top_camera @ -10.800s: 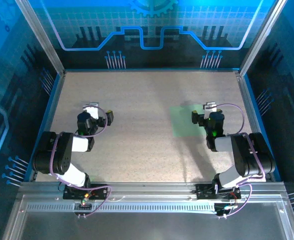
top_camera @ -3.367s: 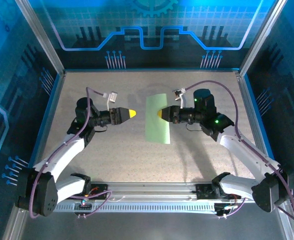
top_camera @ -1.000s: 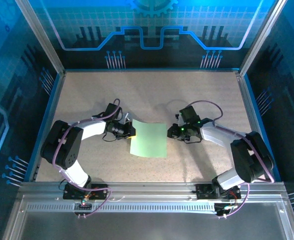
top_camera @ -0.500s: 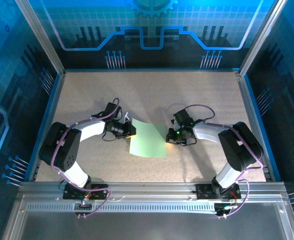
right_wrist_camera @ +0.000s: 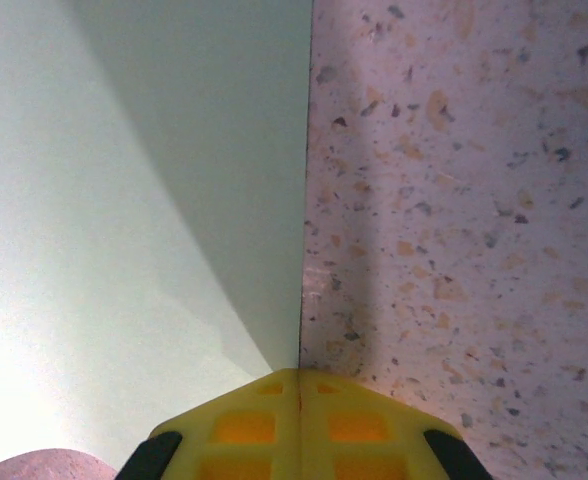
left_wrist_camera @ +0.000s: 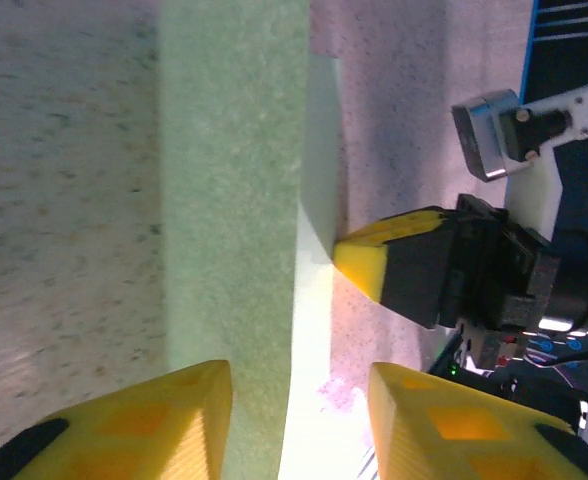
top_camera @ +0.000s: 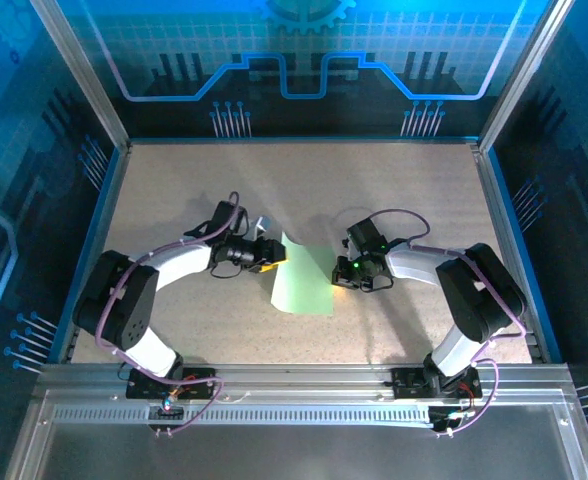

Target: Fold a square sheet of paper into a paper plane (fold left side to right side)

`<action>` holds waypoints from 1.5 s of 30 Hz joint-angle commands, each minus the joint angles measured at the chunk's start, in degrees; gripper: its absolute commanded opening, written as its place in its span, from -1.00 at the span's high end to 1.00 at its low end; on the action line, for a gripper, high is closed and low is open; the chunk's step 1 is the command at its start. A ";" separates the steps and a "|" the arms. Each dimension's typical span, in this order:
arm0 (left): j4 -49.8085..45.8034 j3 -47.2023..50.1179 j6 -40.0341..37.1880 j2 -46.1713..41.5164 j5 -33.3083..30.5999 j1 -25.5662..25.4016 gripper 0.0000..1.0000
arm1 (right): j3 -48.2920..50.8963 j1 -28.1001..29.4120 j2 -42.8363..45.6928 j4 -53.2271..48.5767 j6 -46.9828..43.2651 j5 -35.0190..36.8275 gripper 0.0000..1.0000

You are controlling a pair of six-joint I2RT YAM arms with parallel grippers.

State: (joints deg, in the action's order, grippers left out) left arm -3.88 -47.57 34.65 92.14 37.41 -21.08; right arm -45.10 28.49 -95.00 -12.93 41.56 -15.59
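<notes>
Pale green sheet (top_camera: 307,285), left edge curled up, runs lengthwise near-to-far.

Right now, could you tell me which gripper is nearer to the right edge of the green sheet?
Right. The right gripper touches that edge with its closed tip; the left gripper is across the sheet, at its raised left side.

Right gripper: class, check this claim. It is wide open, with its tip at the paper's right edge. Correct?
Not quite. The right gripper is shut, not wide open: the right wrist view shows its fingers pressed together with no gap. Its tip is indeed at the right edge of the paper.
</notes>
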 commanded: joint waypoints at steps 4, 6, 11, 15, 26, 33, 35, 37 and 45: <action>5.00 -4.56 4.37 4.12 2.07 -4.16 0.01 | 1.07 1.74 -3.13 0.34 0.82 0.20 0.99; 4.78 -5.86 4.11 5.79 1.79 -5.25 0.00 | 1.24 1.82 -2.99 0.60 0.99 0.26 0.99; 4.48 -8.33 3.36 9.82 1.54 -7.19 -0.01 | 1.33 1.82 -2.81 0.89 1.15 0.21 0.99; 3.98 -9.88 2.88 12.13 1.44 -8.34 0.03 | 1.17 1.92 -2.66 0.98 1.14 0.25 0.99; 2.21 -11.47 1.49 14.43 0.43 -10.99 0.77 | 1.35 1.90 -2.28 2.47 1.55 -0.01 0.99; 1.60 -11.81 1.33 14.52 -0.64 -11.68 0.89 | 0.93 1.83 -0.37 2.26 1.36 0.02 0.98; 1.55 -11.91 1.47 14.42 -0.86 -11.70 0.90 | 1.00 1.59 0.96 1.68 1.16 0.20 0.97; 1.66 -11.91 1.69 14.14 -1.24 -11.70 0.92 | 1.16 1.15 2.81 0.54 0.89 0.77 0.96; 2.25 -11.80 2.61 13.59 -1.84 -11.79 0.92 | 5.76 -2.83 13.35 1.97 0.22 -2.43 0.65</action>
State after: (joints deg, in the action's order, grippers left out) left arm -0.99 -57.84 37.19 105.84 36.03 -32.45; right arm -41.58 27.24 -85.41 -12.19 42.06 -15.68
